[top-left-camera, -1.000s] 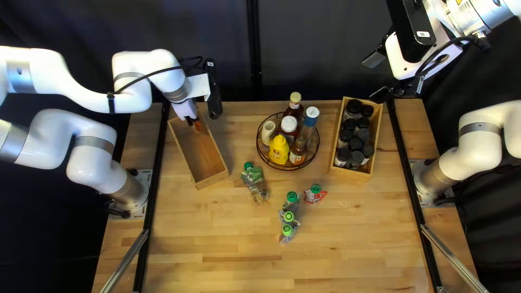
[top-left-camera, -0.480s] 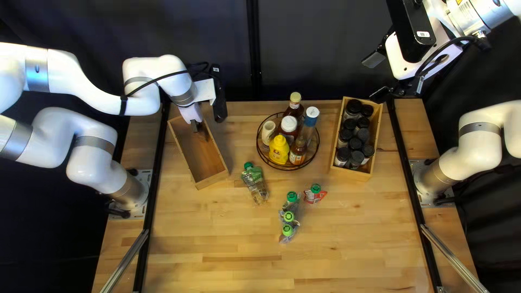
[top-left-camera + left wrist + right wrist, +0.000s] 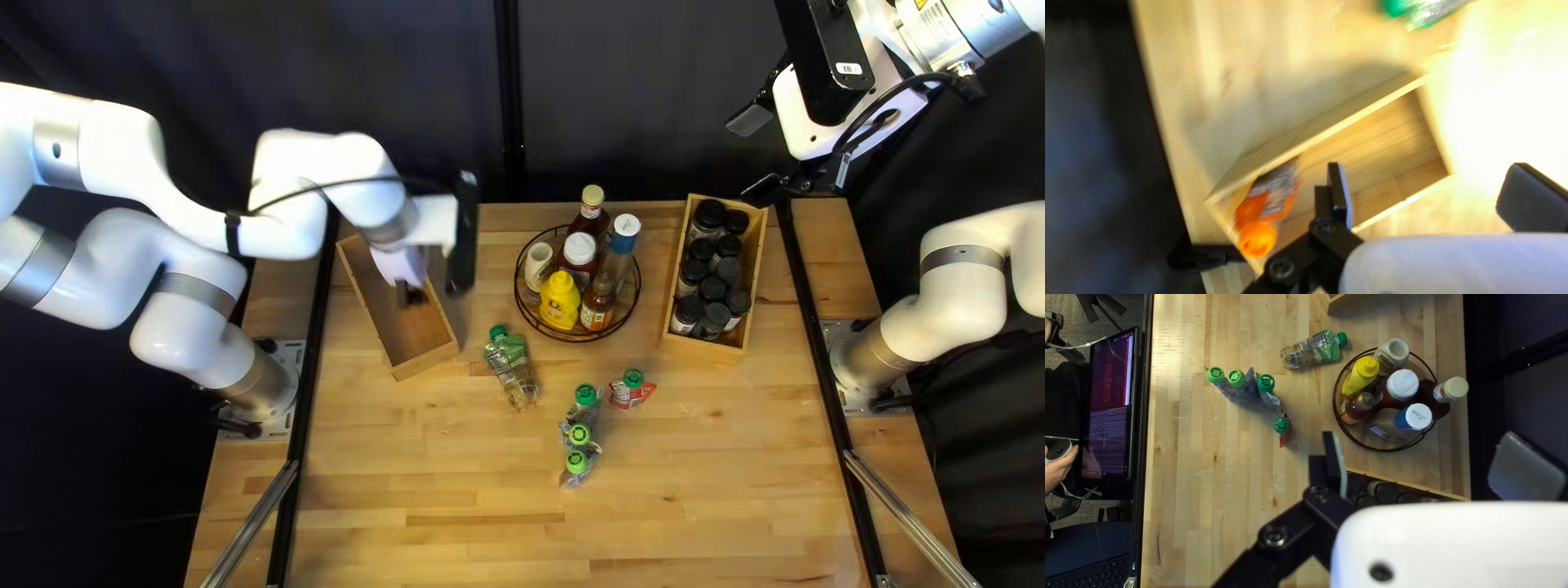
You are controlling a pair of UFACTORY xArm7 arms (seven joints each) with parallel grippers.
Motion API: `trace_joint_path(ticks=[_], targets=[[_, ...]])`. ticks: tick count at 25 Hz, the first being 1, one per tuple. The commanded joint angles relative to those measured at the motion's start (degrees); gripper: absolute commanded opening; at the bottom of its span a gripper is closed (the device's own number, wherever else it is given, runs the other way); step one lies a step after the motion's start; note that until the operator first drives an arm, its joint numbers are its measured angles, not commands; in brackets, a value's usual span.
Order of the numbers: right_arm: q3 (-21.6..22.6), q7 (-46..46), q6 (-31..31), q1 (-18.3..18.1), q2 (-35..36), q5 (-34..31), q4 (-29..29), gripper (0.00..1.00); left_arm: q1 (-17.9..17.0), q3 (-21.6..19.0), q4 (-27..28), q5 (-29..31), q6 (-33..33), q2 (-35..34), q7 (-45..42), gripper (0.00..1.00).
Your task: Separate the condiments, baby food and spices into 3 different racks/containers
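Note:
My left gripper (image 3: 409, 294) is over the left wooden box (image 3: 433, 351); in the left wrist view the left gripper (image 3: 1434, 198) is open and holds nothing. Beside its finger an orange-capped pouch (image 3: 1267, 202) lies at one end of that box. My right gripper (image 3: 758, 155), raised beyond the far edge, shows open and empty in the right wrist view as the right gripper (image 3: 1432, 467). A green-capped pouch (image 3: 512, 368) lies near the box; several pouches (image 3: 579, 436) and a red pouch (image 3: 631, 390) sit mid-table. Condiment bottles (image 3: 561, 299) fill the round wire rack (image 3: 577, 339).
The right wooden box (image 3: 702, 346) holds several black-capped spice jars (image 3: 713, 289). Black rails (image 3: 310, 376) run along both table sides. Past the near edge, the right wrist view shows a person's hand (image 3: 1060, 467) holding a device, beside a screen (image 3: 1109, 405).
My left gripper has moved from the far end of the left box toward its middle, nearer the table's near edge. The right arm and the table's items have stayed still.

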Motion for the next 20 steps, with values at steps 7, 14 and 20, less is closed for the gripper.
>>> trace_joint_path(ticks=[7,14,20], targets=[[0.0,0.0,0.0,0.0,0.0,0.0,0.0,1.00,-6.9,-2.0,6.5,-3.4,-9.1,16.8,11.5,1.00],[0.0,0.0,0.0,0.0,0.0,0.0,0.0,1.00,-7.4,-2.6,6.8,-1.4,-15.5,24.8,14.2,1.00],[0.0,0.0,0.0,0.0,0.0,0.0,0.0,1.00,-6.2,-2.0,3.4,-1.3,-21.3,27.3,18.6,1.00]])
